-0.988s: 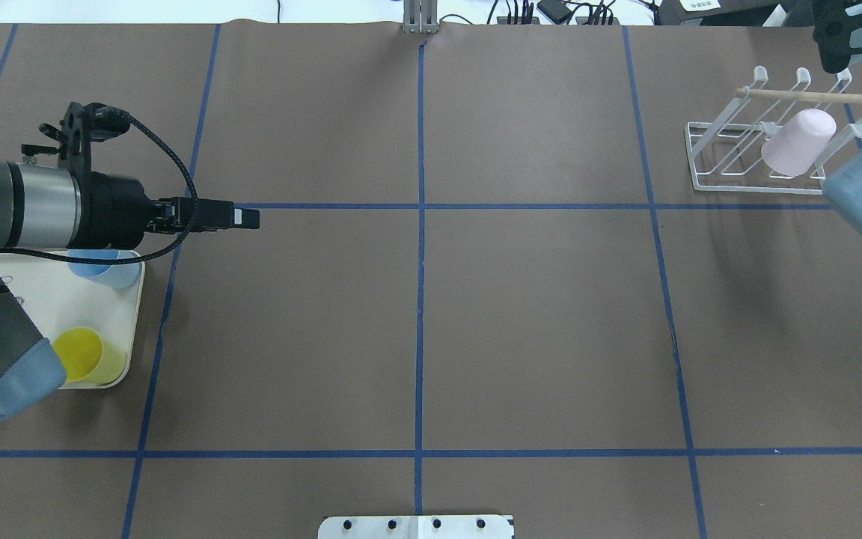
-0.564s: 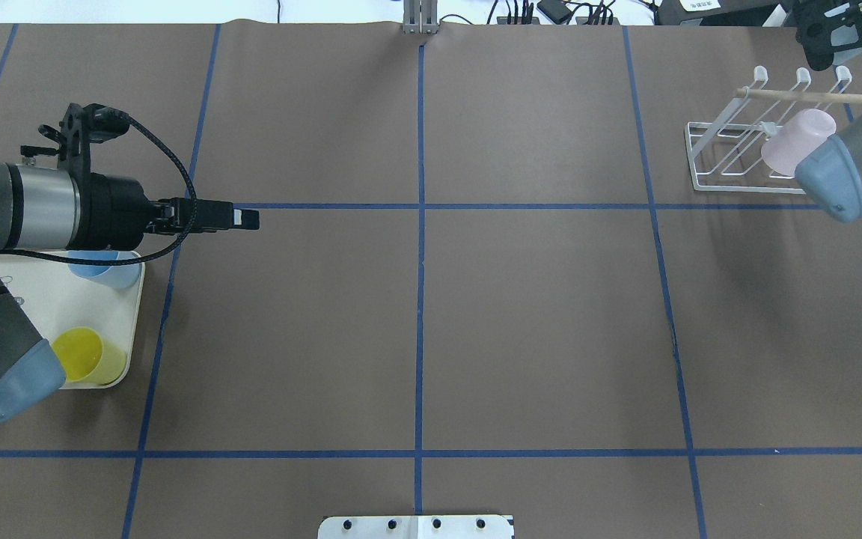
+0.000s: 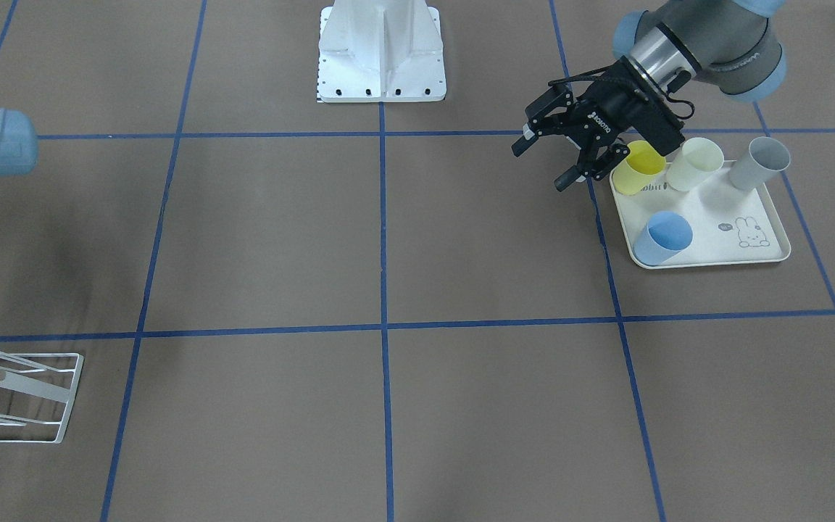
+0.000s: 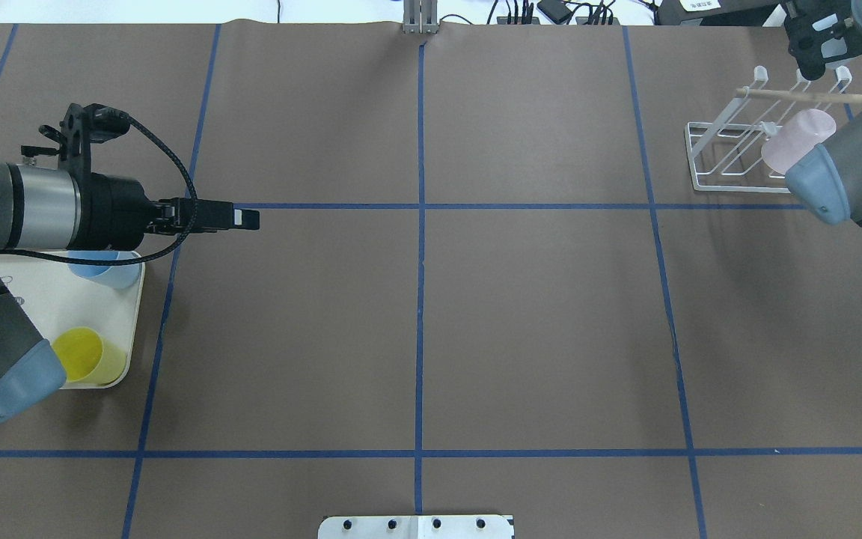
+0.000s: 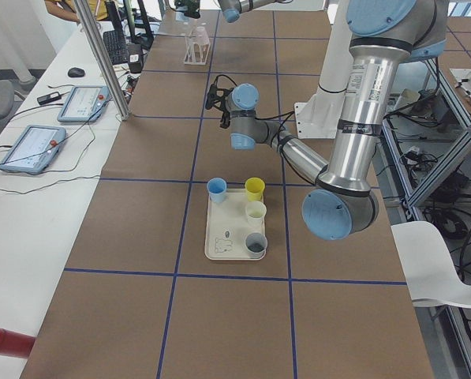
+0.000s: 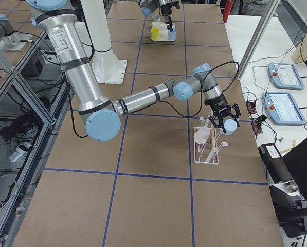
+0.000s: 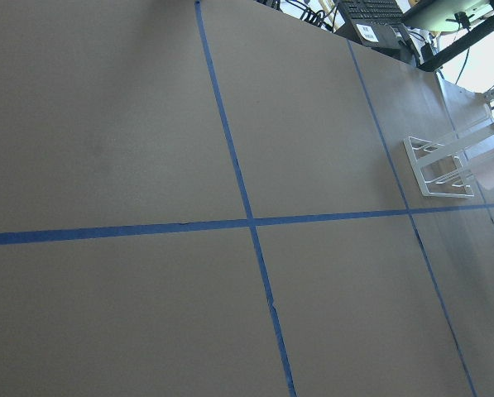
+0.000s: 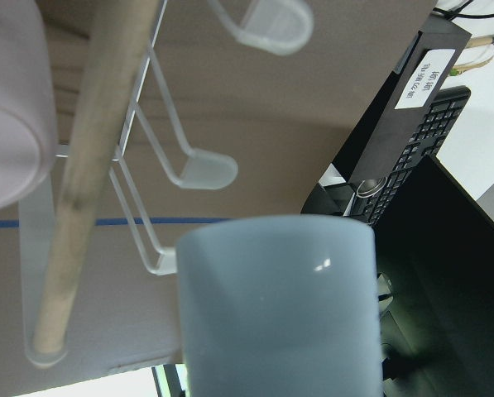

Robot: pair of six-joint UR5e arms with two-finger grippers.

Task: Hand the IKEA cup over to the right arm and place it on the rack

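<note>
My right hand is clenched around the pale blue cup and holds it in the air at the outer end of the rack, near the far right corner of the desk. In my right wrist view the cup fills the lower middle. The rack's wooden rod runs just to one side of it, and the rack's clear-tipped hooks lie behind. I cannot tell whether the cup touches the rod or any bar. A pink cup sits tilted on one of the rack's slanted bars, close under the rod. My right arm reaches across the rack's near right corner and hides it in the overhead view.

My left hand is released and empty, its fingers spread. It hovers over the desk just beside the cream rabbit-printed tray, on the side toward the desk's middle. A yellow cup, a cream cup and a grey cup stand in a row along the tray edge nearer my base. A blue cup stands alone toward the opposite edge. My left hand is closest to the blue cup and clear of it.
</note>
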